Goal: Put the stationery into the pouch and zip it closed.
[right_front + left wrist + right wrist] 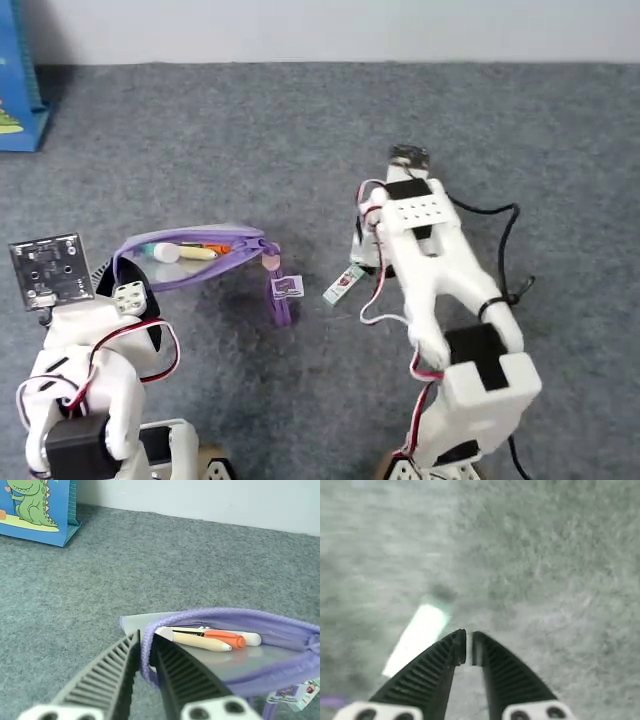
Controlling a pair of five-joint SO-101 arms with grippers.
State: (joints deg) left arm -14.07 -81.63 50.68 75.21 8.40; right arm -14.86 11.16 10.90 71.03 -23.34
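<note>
Nothing can be read for certain. The small tag hanging from the pouch, near the middle of the high view, carries print too small to make out, and so does the slip of paper just right of it. The blue bag in the upper left of the left wrist view bears a green cartoon dinosaur picture. A dark line of print runs along the white pen inside the pouch, illegible
</note>
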